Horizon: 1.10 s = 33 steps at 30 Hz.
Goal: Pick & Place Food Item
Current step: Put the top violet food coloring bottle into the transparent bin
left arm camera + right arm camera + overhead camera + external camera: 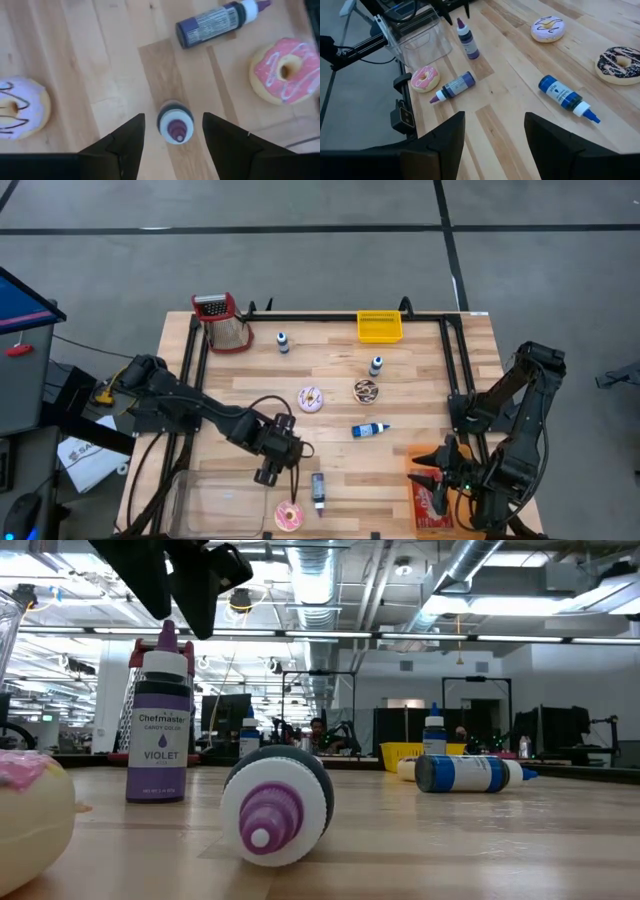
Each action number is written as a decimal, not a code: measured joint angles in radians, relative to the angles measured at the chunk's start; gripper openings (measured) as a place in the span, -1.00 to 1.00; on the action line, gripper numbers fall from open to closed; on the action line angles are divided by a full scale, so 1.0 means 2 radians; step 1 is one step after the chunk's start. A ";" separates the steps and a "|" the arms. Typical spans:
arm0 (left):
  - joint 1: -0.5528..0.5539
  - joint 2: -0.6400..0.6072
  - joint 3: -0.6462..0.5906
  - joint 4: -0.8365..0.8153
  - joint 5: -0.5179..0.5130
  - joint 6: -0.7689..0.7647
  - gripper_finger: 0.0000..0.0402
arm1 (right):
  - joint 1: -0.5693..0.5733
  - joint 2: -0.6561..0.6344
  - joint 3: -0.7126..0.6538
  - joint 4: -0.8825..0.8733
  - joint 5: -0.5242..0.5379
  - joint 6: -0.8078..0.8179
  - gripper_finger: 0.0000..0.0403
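The left gripper hung directly over an upright violet colouring bottle, its jaws spread with a clear gap on each side of the cap — nothing pinched yet. In the high view it sat low on the wooden table, near the front edge. Just beside it lay a second purple bottle on its side and the pink-frosted donut; a lilac-iced donut rested on the other side, a little further off.

To do this step well, the gripper probably should have come straight down, keeping the bottle centred so neither finger nudged it over, and closed below the cap on the wider body. An uneven approach risked toppling it toward the pink donut.

The right gripper waited with fingers apart at the table's right front corner.
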 joint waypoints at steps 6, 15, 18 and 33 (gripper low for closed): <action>0.002 0.000 0.000 -0.006 -0.002 -0.020 0.16 | 0.001 0.000 0.000 0.002 0.000 0.000 -0.02; 0.002 0.021 -0.006 -0.004 0.012 -0.022 0.29 | 0.004 0.000 0.000 0.003 0.000 0.000 -0.02; 0.002 0.033 -0.006 -0.002 0.016 -0.023 0.26 | 0.004 0.000 0.000 0.003 0.000 0.000 -0.02; 0.002 0.033 -0.006 0.003 0.016 -0.024 0.05 | 0.007 0.000 0.000 0.006 0.001 -0.004 -0.02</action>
